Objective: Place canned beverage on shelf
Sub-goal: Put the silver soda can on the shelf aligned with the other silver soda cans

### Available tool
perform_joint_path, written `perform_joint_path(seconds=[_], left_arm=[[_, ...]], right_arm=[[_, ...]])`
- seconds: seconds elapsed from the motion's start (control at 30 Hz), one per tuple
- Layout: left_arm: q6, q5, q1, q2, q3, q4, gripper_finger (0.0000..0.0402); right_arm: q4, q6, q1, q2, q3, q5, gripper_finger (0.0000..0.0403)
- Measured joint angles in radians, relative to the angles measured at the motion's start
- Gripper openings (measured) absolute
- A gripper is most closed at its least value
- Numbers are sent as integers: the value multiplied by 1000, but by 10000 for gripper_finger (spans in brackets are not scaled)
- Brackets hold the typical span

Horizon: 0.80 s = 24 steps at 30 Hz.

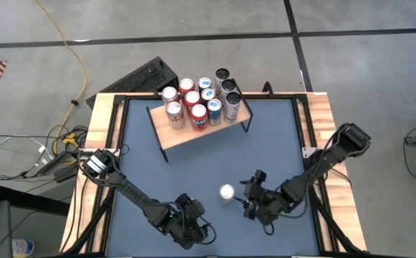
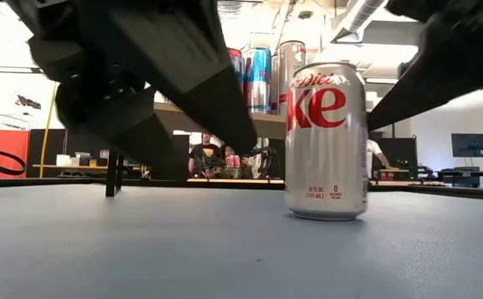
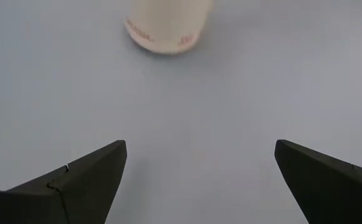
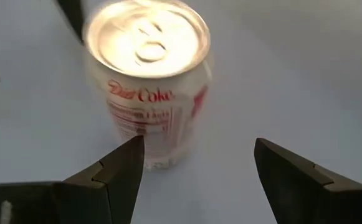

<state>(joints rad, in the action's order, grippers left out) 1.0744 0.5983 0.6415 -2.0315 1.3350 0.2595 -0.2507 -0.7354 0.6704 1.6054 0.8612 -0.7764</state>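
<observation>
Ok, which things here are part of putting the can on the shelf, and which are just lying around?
Part of the job:
- Diet Coke can, upright on the table
- shelf, already holding cans
- right gripper, open beside the can
- left gripper, open, near the can

Just lying about:
- yellow cable on the floor
- keyboard behind the table

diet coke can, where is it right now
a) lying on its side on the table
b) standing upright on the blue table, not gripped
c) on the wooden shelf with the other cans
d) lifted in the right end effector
b: the diet coke can stands upright on the table, its lid facing up, and the right end effector is open just short of it, not closed on it.
</observation>
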Motion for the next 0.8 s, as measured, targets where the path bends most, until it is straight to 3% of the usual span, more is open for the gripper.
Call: perform_joint_path(seconds=[0.2, 0.33, 0.47, 0.6, 0.8], left_arm=[[-8, 23, -1, 0, 0, 17, 398], [-103, 60, -3, 0, 0, 12, 398], [-174, 58, -3, 0, 0, 8, 398], [-176, 77, -5, 0, 0, 20, 398], [-281, 217, 6, 0, 0, 18, 398]], right_arm=[[3, 152, -42, 0, 0, 14, 292], [63, 355, -66, 0, 16, 17, 292], [67, 450, -94, -1, 34, 16, 292], [15, 408, -110, -2, 37, 15, 292], [-185, 251, -78, -8, 36, 14, 292]])
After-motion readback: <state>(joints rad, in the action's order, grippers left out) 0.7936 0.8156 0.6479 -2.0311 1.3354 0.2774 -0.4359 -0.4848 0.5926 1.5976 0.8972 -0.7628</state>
